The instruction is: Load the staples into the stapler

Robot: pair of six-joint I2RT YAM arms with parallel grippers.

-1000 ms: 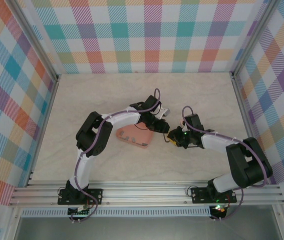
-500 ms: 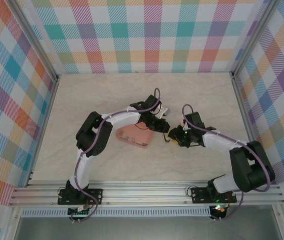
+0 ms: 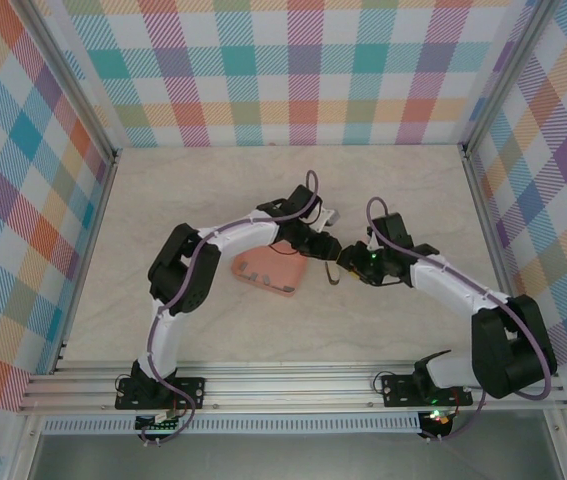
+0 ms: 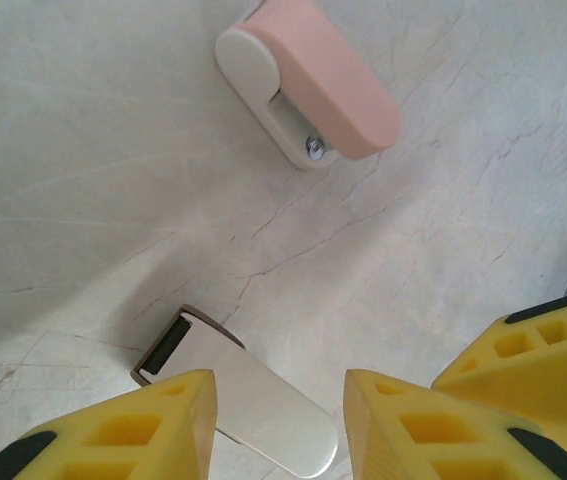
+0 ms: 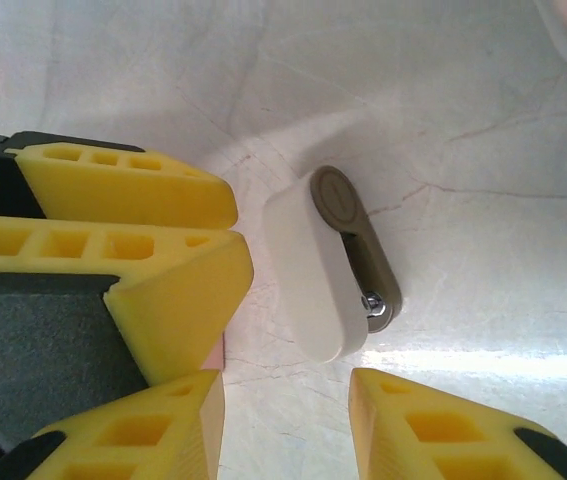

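Observation:
A small stapler with a cream top and taupe base (image 4: 248,405) lies flat on the marble table. My left gripper (image 4: 278,420) stands open over it, its fingers on either side and not pressing it. My right gripper (image 5: 285,425) is open too, and the same stapler (image 5: 328,270) lies just beyond its fingertips. In the top view the two grippers meet tip to tip, left (image 3: 323,251) and right (image 3: 343,265). The staples show as tiny dark marks (image 3: 258,271) in the salmon-pink tray (image 3: 285,283).
A second stapler, pink on a white base (image 4: 313,85), lies closed a little further off on the table. The left gripper's yellow fingers (image 5: 123,230) crowd the right wrist view, and the right gripper's finger (image 4: 528,370) sits close beside the left. Checked walls surround the table.
Both grippers have opened wider. The right arm has lifted its gripper a little, still close to the left one.

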